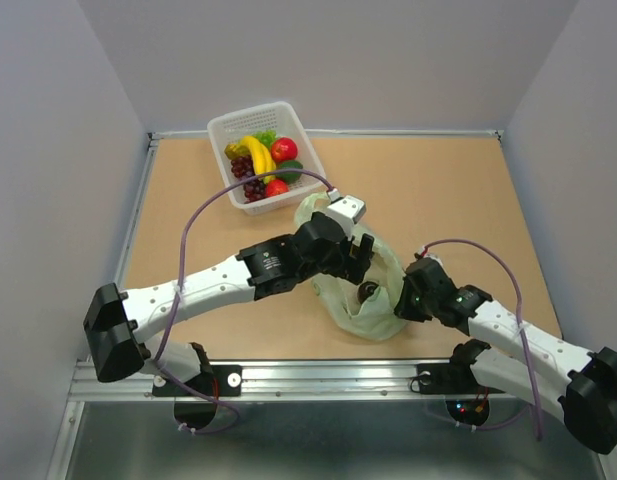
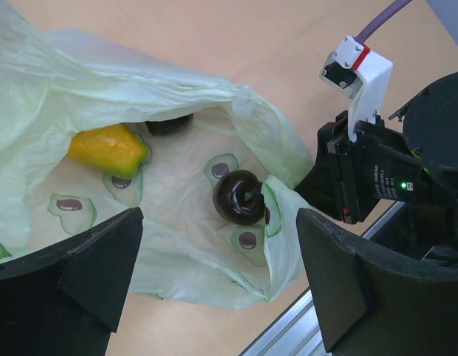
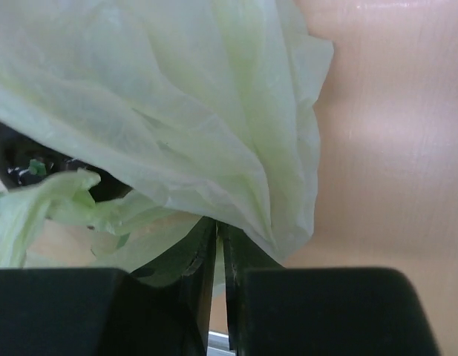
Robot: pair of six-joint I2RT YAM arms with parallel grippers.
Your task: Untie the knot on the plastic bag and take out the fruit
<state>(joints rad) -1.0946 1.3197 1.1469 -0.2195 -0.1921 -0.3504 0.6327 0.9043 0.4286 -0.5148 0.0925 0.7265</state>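
The plastic bag (image 1: 363, 300) is lying untied on the counter (image 1: 438, 190). The right hand (image 3: 221, 252) is pinching its edge. The left hand (image 2: 217, 259), spread apart, is hovering over the dark fruit (image 2: 240, 196) and yellow-orange fruit (image 2: 108, 148), both not yet removed.

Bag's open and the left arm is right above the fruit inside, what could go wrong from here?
The open left pincer may catch loose film of the plastic bag along with the dark fruit, dragging the bag up. The right pincer pinches only a thin fold; if it slips, the mouth could fall shut. That glossy round fruit might also squirt free.
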